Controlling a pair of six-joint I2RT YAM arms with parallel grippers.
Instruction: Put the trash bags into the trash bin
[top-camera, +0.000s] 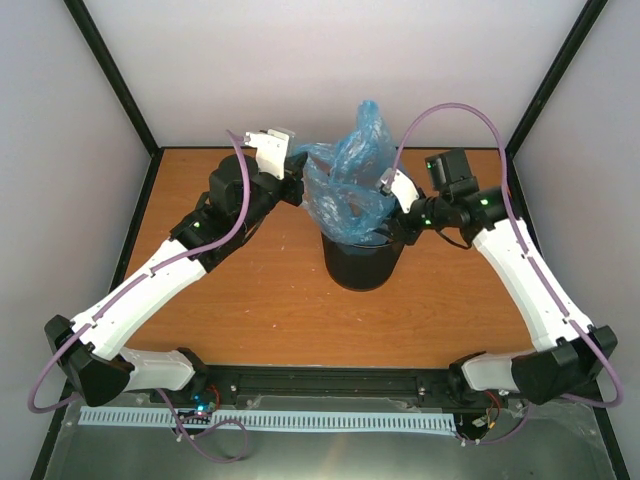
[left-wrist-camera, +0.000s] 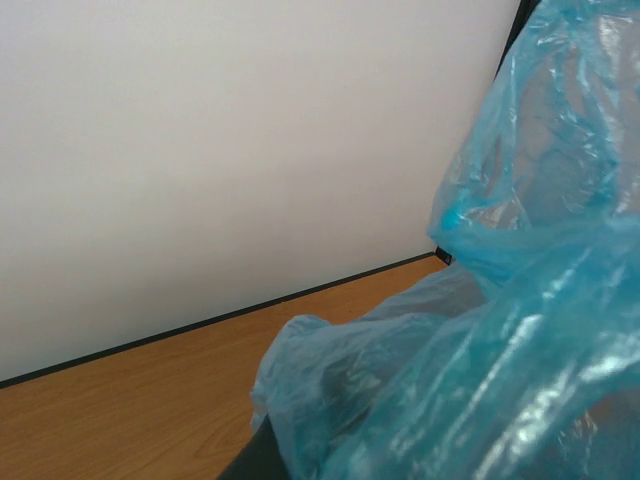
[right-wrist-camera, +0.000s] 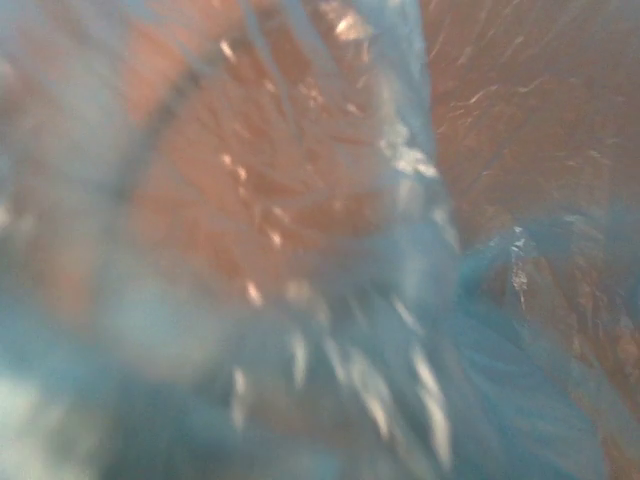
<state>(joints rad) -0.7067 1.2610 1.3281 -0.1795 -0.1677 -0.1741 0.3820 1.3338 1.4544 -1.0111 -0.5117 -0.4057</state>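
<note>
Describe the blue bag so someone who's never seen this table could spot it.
On the wooden table, find the black bin standing near its middle. The bag billows from its top: the only crinkly, translucent light-blue film there.

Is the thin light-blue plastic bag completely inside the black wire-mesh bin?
No, most of the thin light-blue plastic bag billows up above the rim of the black wire-mesh bin.

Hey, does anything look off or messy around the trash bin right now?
The light-blue trash bag is not down in the black mesh trash bin; most of it billows above the rim in a crumpled peak. The film also fills the right wrist view, which shows only blurred blue plastic.
</note>
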